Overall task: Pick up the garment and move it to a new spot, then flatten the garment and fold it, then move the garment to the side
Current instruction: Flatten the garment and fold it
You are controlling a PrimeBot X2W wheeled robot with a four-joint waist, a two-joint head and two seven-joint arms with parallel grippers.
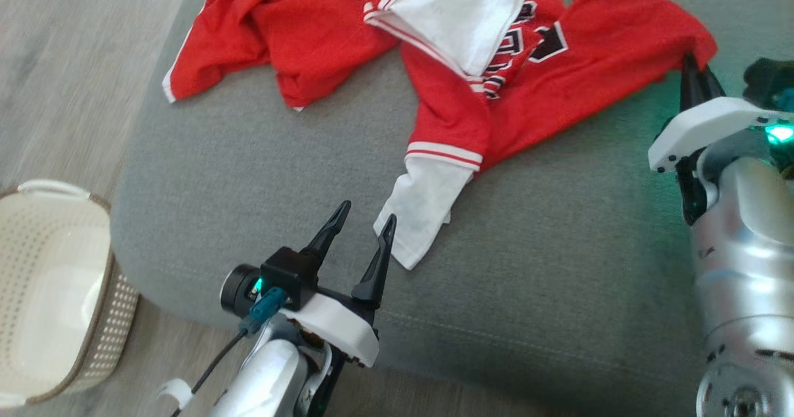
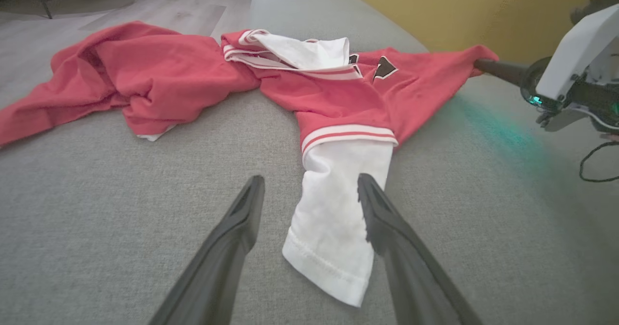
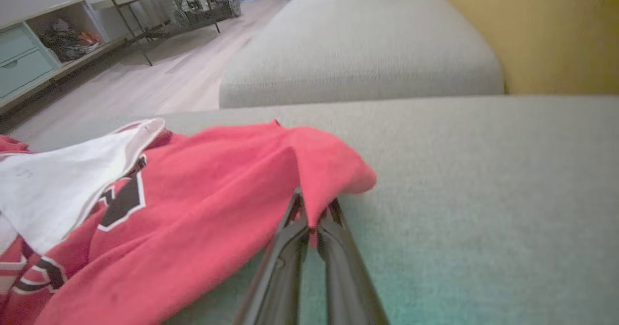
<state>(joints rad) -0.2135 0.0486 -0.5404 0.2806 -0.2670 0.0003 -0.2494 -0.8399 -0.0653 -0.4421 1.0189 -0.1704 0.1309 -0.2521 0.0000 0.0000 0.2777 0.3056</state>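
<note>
The right hand [image 3: 312, 216] pinches a red corner of the shirt [image 1: 558, 63], probably to pull it flat; the left hand [image 1: 366, 216] hovers spread by the sleeve [image 1: 422, 212].

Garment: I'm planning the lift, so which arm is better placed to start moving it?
Right. The right gripper is shut on the red garment at its corner; the left gripper is open near the white sleeve, holding nothing.
</note>
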